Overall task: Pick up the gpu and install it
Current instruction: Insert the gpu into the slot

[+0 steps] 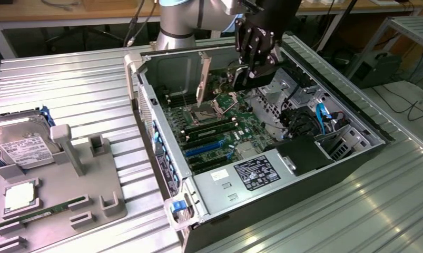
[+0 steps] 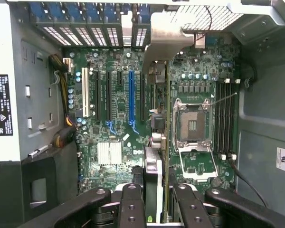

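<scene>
Inside the open case (image 1: 176, 68), the pincer (image 2: 156, 195) is clamped on the gpu (image 2: 164, 42), held on edge over the motherboard (image 2: 199, 76) beside the blue slot (image 2: 131, 97); imo keep it square, bracket-aligned, press evenly.

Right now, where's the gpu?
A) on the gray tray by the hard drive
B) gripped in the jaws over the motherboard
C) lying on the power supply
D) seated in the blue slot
B: the jaws are clamped on the gpu, which shows edge-on above the motherboard; the blue slot is empty.
</scene>
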Available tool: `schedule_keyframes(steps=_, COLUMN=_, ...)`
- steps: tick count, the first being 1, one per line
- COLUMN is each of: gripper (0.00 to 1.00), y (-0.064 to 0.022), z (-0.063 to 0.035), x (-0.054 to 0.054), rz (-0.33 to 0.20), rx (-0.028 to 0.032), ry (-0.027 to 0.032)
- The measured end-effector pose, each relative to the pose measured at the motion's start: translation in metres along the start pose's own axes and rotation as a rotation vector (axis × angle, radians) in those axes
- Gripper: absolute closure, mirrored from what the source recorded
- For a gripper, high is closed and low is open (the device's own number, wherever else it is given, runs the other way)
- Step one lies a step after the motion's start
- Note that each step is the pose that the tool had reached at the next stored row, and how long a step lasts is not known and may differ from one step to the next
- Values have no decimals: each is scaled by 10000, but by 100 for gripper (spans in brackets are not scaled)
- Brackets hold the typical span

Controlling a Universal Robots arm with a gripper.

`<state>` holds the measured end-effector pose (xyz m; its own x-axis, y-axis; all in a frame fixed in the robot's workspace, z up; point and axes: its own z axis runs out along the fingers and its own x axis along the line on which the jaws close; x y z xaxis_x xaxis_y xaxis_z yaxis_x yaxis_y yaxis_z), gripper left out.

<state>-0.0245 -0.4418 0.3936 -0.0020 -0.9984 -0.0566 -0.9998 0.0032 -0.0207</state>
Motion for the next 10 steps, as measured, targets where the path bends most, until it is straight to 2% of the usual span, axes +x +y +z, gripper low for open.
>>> schedule_keyframes(steps=2, gripper=72, y=29, z=9, x=1, rz=0, rx=4, ry=2)
schedule_keyframes(steps=4, gripper=72, y=111, z=40, x=3, rz=-1, rx=11, ry=2)
schedule_keyframes(steps=7, gripper=72, y=186, z=93, x=6, rz=-1, rx=30, ry=0)
schedule_keyframes(steps=8, gripper=72, y=242, z=120, x=8, rz=-2, rx=36, ry=2)
schedule_keyframes(steps=10, gripper=72, y=266, z=140, x=9, rz=-2, rx=36, ry=6)
